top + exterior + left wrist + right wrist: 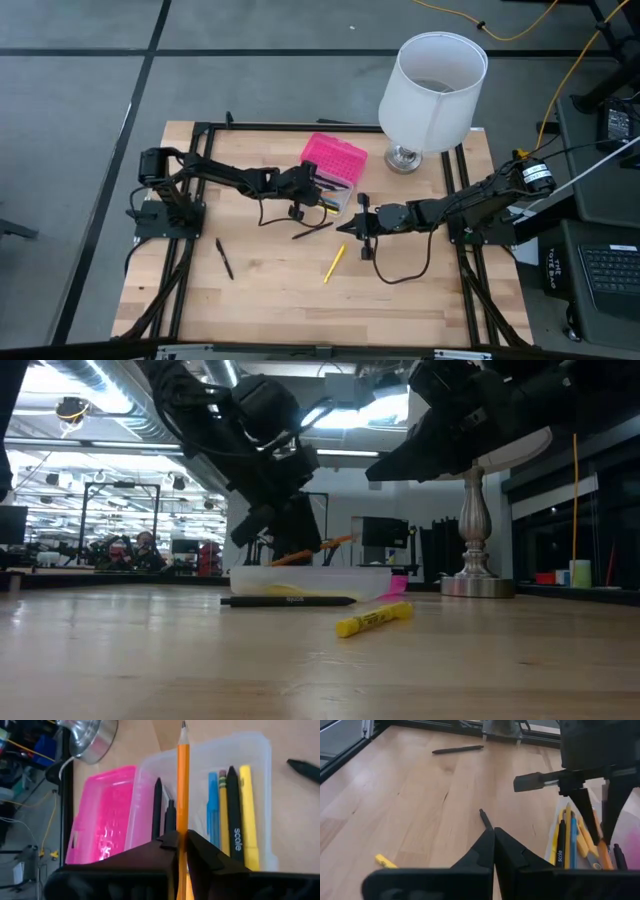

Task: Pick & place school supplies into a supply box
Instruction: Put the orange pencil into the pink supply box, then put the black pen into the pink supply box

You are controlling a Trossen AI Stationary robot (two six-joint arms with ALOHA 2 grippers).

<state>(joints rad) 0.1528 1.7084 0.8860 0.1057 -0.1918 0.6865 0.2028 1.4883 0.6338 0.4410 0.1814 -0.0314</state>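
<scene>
The supply box lies open. Its pink half (336, 157) is toward the far edge and its clear half (338, 196) (250, 755) is beside it. The clear half holds a blue pen (213, 810), a black pen (233, 815), yellow ones and more black pens. My left gripper (300, 187) (181, 840) is over the clear half, shut on an orange pencil (183, 780). My right gripper (360, 226) (494, 842) is shut and hovers just right of the box, holding nothing. On the table lie a black pen (312, 231), a yellow marker (334, 263) and another black pen (224, 257). My left gripper pinches the orange pencil's shaft (182, 827) between its two fingers. The pencil runs on past the fingers, its sharpened tip (183, 725) pointing away. The fingers slant down from the table's left. The pencil (318, 549) sits nearly level, just above the clear half.
A white lamp (432, 90) stands on its metal base (403, 157) at the far right, close to the box. Black frame rails (470, 260) run along the table's sides. Cables (400, 270) trail from both grippers. There is bare wood toward the near edge.
</scene>
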